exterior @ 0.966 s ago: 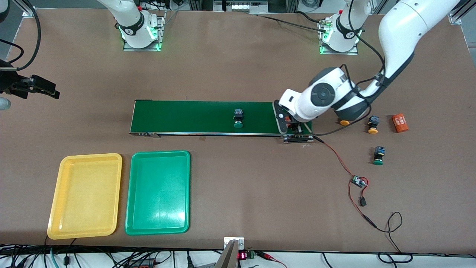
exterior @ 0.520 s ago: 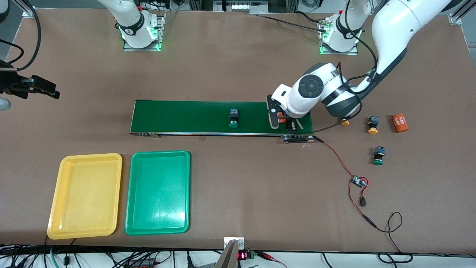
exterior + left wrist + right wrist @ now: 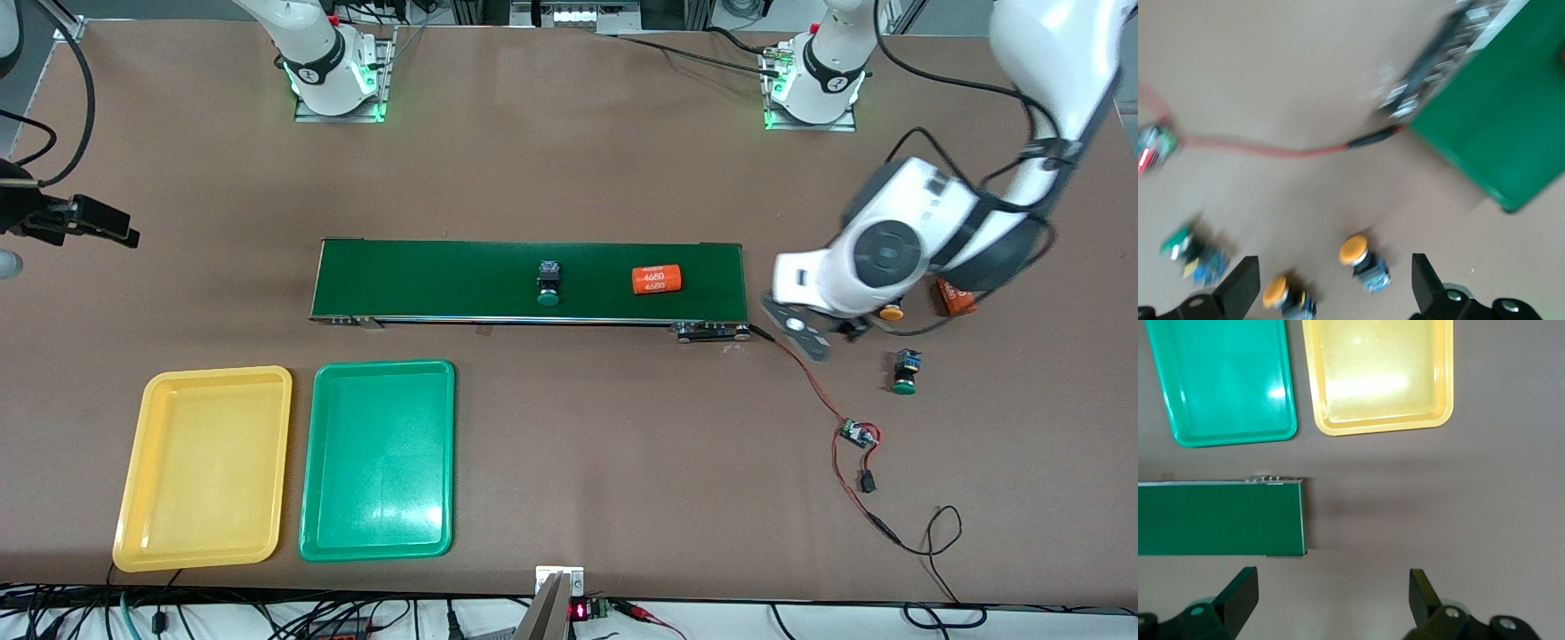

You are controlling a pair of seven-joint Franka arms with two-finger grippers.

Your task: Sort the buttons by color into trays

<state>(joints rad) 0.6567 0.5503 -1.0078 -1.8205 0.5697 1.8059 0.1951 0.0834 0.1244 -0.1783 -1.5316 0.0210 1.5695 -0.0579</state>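
Observation:
One green-capped button [image 3: 548, 284] lies on the dark-green conveyor belt [image 3: 462, 267]. Another green button [image 3: 904, 372] [image 3: 1191, 250] lies on the table past the belt's end, toward the left arm's end. Two yellow-capped buttons [image 3: 1361, 257] [image 3: 1285, 297] lie beside it; the front view shows only one of them [image 3: 890, 312], under the arm. My left gripper [image 3: 852, 331] [image 3: 1333, 293] hangs open over these yellow buttons, holding nothing. The yellow tray [image 3: 204, 467] [image 3: 1378, 373] and green tray [image 3: 378, 458] [image 3: 1221, 380] sit side by side, both empty. My right gripper [image 3: 120, 229] [image 3: 1331, 600] waits open over the table's right-arm end.
An orange cylinder printed 4680 [image 3: 656, 279] lies on the belt, and a second one [image 3: 956, 300] shows partly under the left arm. A red wire [image 3: 805, 378] [image 3: 1271, 150] runs from the belt's end to a small circuit board [image 3: 858, 434] [image 3: 1155, 147].
My left gripper opened, left the orange cylinder on the belt, and swung toward the left arm's end, over the buttons. The green button on the belt drifted toward the right arm's end.

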